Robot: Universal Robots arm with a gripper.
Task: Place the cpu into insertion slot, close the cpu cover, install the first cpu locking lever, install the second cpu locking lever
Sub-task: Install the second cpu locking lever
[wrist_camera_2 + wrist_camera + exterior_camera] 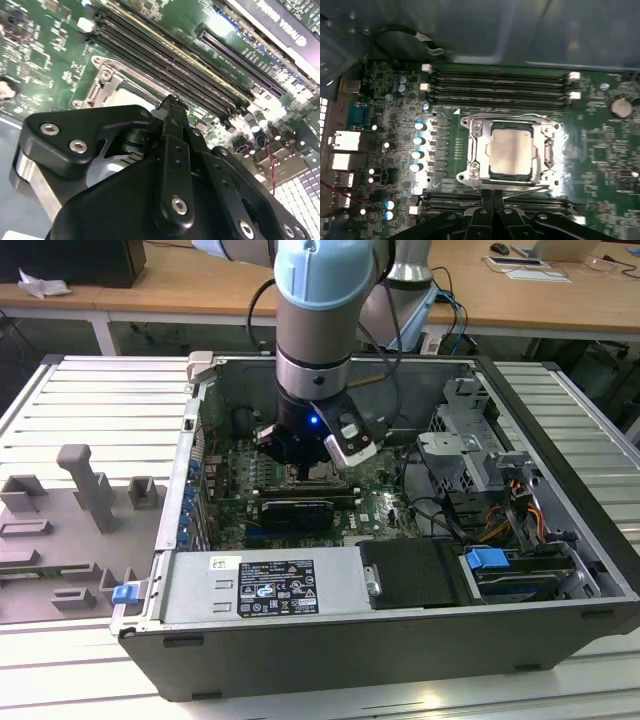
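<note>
I count one cpu (509, 153), one cpu cover (512, 150) (seated around it), and four memory slots (500, 85) just beside that cover.

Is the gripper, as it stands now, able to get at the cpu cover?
Probably yes. The gripper sits right at the edge of the cpu cover, which lies flat around the cpu, and nothing stands between them in the first wrist view.

A pale matt metal cpu (509, 152) sits within a shiny silvery metal cpu cover (540, 131) on glossy green circuit board (600, 145), beside matt black fingers (172, 150).
</note>
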